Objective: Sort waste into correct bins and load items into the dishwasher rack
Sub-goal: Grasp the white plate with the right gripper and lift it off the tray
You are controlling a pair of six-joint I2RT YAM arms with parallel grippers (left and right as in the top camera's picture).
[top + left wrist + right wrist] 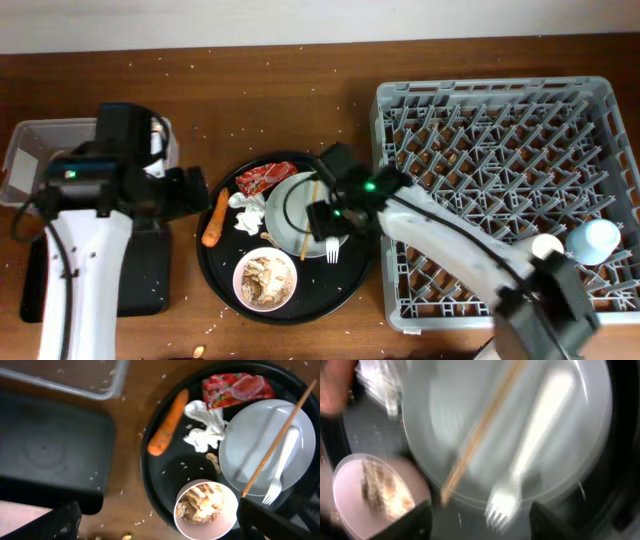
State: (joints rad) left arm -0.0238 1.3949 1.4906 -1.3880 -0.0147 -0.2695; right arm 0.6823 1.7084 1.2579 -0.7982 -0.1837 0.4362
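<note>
Hovering over the white plate [290, 218], the right end effector [480, 520] has its fingers spread apart and grips nothing; its wrist view is blurred. On the plate lie a white fork [532, 442] and a wooden chopstick [480, 430], side by side. The plate sits in a round black tray [165, 475] with a red wrapper [235, 389], crumpled white tissue [205, 427], an orange carrot [167, 422] and a bowl [186, 527] of rice scraps [202, 502]. The left end effector [195, 192] hangs just left of that tray, fingers apart and empty, above a black rectangular tray [50, 455]. A clear tub [30, 150] stands on the table [250, 90] behind it. The grey dishwasher rack [500, 150] on the right holds a light-blue cup [597, 240] by its right wall.
</note>
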